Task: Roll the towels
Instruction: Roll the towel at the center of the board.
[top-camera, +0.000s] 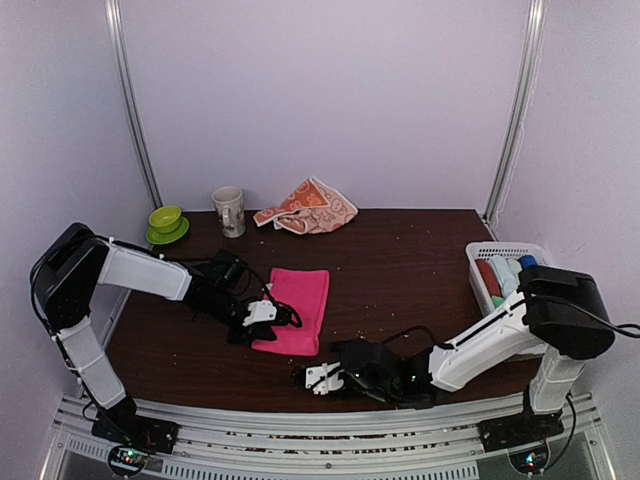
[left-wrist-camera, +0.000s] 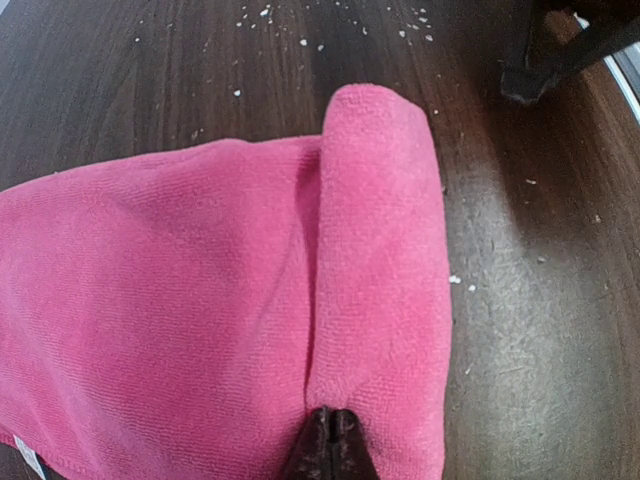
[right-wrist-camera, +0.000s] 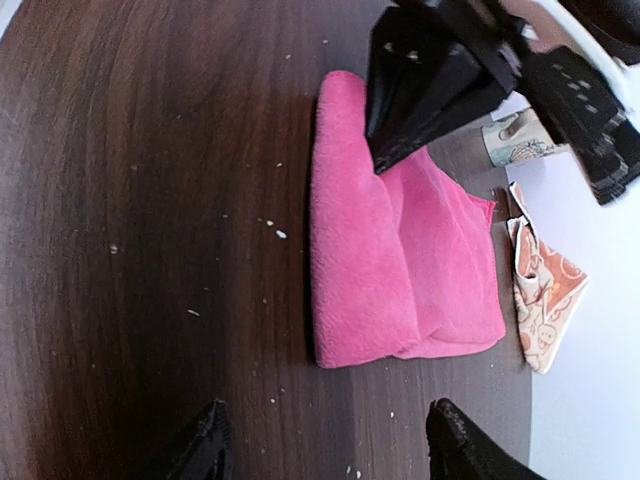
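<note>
Left hand (left-wrist-camera: 328, 428) (pinched shut) touches pink towel (left-wrist-camera: 180, 320), one edge rolled over.

The pink towel (left-wrist-camera: 200, 300) runs off the left wrist view's left edge.

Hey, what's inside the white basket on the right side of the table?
The white basket holds cloth rolls: a reddish roll, a pale blue roll and a green roll. The right arm covers its near end, so anything there is hidden.

No lettering, number or brand mark is legible; the printed mug (top-camera: 229, 210) left of the orange towel (top-camera: 310, 207) is too small to read.
</note>
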